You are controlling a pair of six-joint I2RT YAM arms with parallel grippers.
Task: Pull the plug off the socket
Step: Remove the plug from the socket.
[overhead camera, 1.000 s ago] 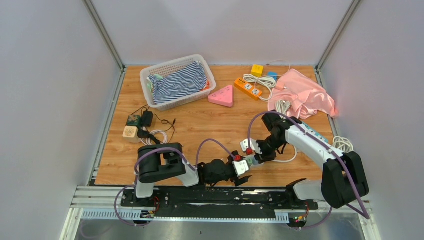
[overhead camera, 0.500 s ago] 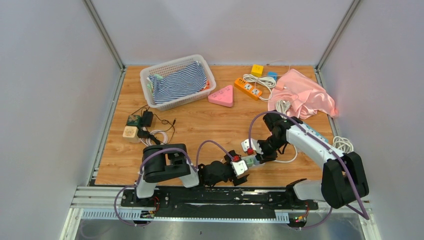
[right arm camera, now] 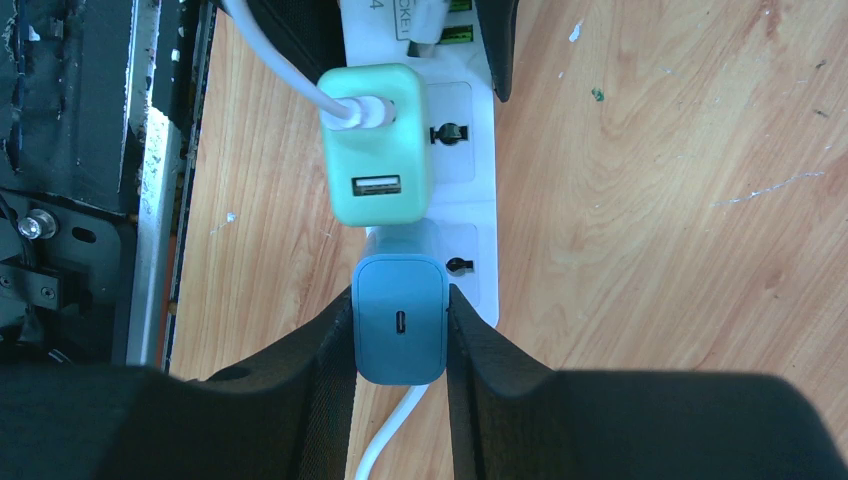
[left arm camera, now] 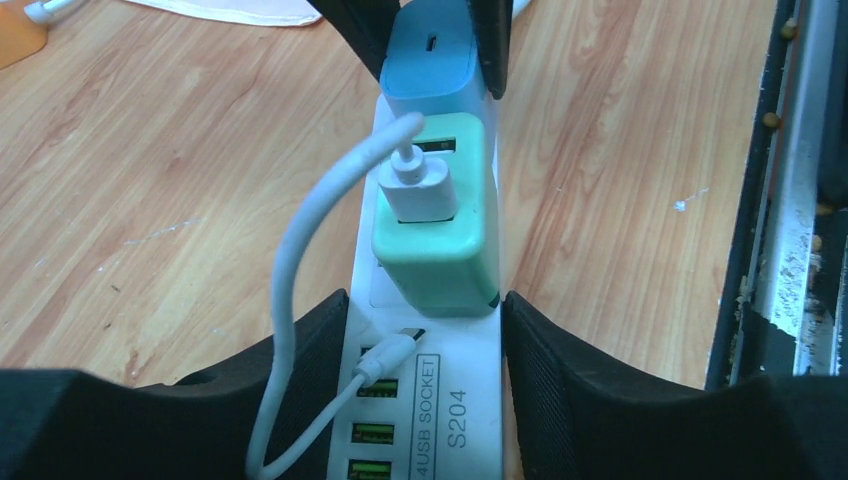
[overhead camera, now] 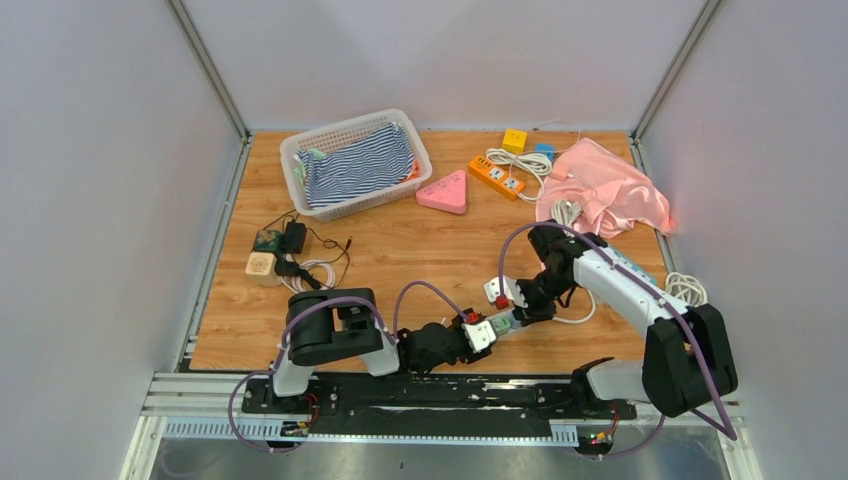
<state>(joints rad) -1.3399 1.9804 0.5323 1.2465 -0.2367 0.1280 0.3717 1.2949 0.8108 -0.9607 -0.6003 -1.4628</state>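
A white power strip, the socket, lies on the wood near the front edge. Two adapters sit in it side by side. One is a blue plug with a USB-C port. The other is a mint-green adapter with a white cable in it. My right gripper is shut on the blue plug, pads flat against its two sides. At the strip's USB end, my left gripper is closing on the strip, one finger on each long edge. In the top view the two grippers meet head-on, left and right.
A white basket of striped cloth, a pink triangle, an orange power strip and a pink cloth lie at the back. Chargers and cables sit at the left. A metal rail runs close beside the strip.
My left gripper's jaws have narrowed from wide open towards the sides of the strip. The right gripper has kept its hold on the blue plug without moving.
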